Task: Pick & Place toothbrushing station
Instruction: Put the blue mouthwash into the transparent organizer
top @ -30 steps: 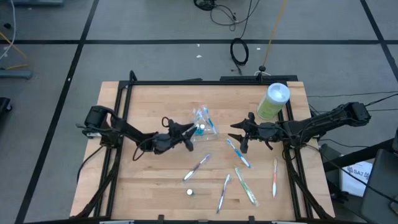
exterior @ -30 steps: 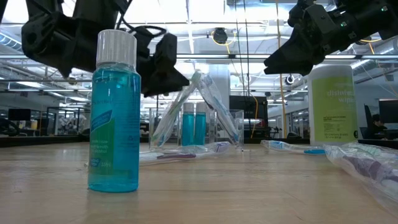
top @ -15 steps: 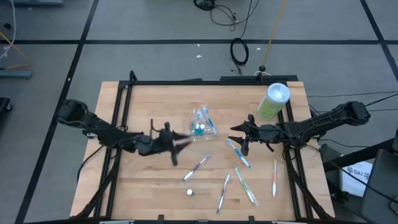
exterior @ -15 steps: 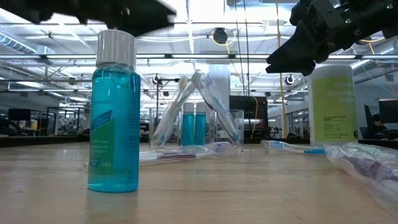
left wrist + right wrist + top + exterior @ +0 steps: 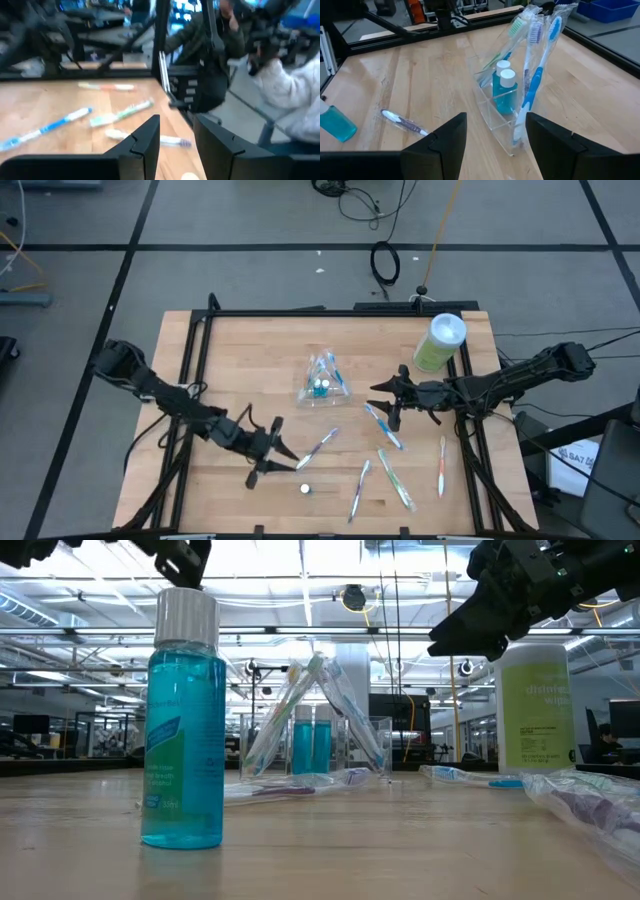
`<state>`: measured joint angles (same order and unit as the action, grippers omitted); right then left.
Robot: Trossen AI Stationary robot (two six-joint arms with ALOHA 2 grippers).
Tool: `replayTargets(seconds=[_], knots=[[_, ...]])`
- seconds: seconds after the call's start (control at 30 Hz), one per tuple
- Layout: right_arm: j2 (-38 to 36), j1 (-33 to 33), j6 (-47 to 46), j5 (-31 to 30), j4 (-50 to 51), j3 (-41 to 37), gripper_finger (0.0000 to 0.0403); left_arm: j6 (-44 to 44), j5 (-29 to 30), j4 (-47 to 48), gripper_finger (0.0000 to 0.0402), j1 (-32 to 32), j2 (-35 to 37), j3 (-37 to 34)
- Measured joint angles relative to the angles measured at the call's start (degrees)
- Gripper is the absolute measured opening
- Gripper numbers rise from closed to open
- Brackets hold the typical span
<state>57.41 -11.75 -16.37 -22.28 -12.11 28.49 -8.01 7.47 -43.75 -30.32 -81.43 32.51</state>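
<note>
Cup [image 5: 322, 380], clear plastic, upright, with toothbrushes [image 5: 535, 60] leaning inside, now well apart from the left claw [image 5: 278, 460] and held by nothing. One second ago the left claw right at the cup; since then pulled back and swung toward the near edge of the table [image 5: 230, 350], fingers half apart, nothing between. Probably means one delivery into the cup finished and a new pick beginning. Just ahead of this claw a loose toothbrush [image 5: 318, 448], and near its tips a small blue bottle [image 5: 305, 489], standing; not possible to tell the target between these two. Right claw [image 5: 385, 404] unmoved, wide and empty, hovering with the cup in front and more brushes [image 5: 385, 430] lying just beside. Several brushes left on the wood, so much work remaining.
</note>
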Motion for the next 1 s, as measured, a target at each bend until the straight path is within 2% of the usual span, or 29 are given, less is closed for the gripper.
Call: replayTargets(seconds=[0.17,0.33,0.57,0.7,1.0], knots=[[0.0,0.02,0.1,-0.02,-0.19,0.0,0.0196,0.02,-0.12,-0.17,0.0124,-1.45,-4.15,1.42],[0.0,0.11,0.12,-0.07,-1.43,-0.02,0.0196,0.45,-3.54,1.93,0.0132,-1.82,-10.7,7.46],[0.04,0.11,-0.19,-0.09,-1.58,-0.02,0.0196,0.0,-5.96,11.91,0.0203,-1.75,-15.73,15.44],[0.07,0.11,-0.96,-0.04,-2.79,-0.02,0.0196,-0.12,-4.21,13.36,0.0229,-2.42,-18.41,16.51],[0.07,0.02,-2.16,0.07,-5.22,-0.02,0.0196,-1.26,1.47,18.94,0.0232,-2.81,-21.41,16.46]])
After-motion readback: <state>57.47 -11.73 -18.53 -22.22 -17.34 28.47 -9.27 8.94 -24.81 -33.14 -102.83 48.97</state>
